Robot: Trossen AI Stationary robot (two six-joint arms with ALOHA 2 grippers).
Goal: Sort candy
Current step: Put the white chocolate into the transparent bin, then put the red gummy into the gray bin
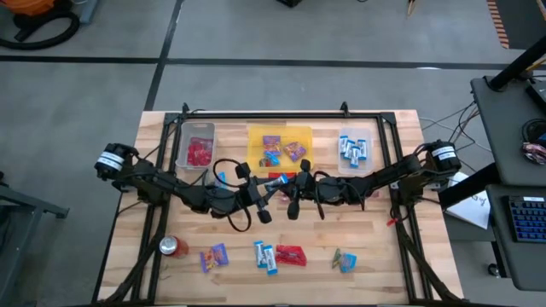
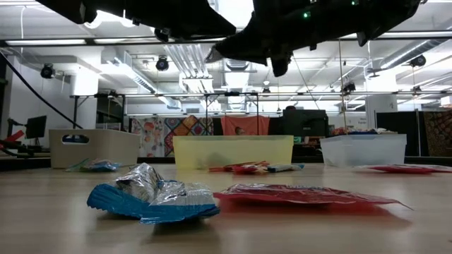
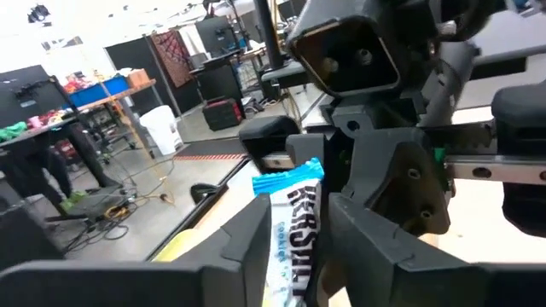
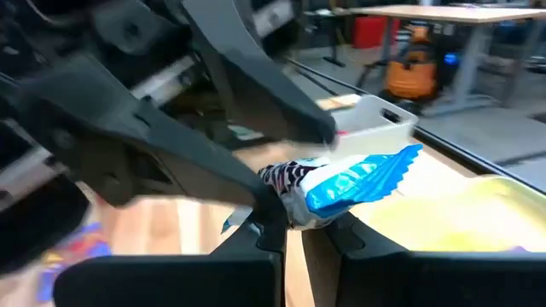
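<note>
my right jaws (image 4: pixel 294 223) are clamped tight on one end of a blue-and-white bar (image 4: pixel 345 188), up in the air over the middle of the bench (image 1: pixel 375 247). my left jaws (image 3: pixel 294 226) sit around the other end of the bar, parted, the wrapper loose between them. below on the near bench lie more candy: a purple packet (image 1: pixel 214 257), two blue bars (image 1: pixel 264 256), a red packet (image 1: pixel 291 255) and a crumpled blue one (image 1: pixel 345 260), with a red can (image 1: pixel 173 247) off to my left. farther back stand three bins: left bin (image 1: pixel 195 144) with red packets, yellow bin (image 1: pixel 280 147) with purple ones, right bin (image 1: pixel 356 148) with blue bars.
</note>
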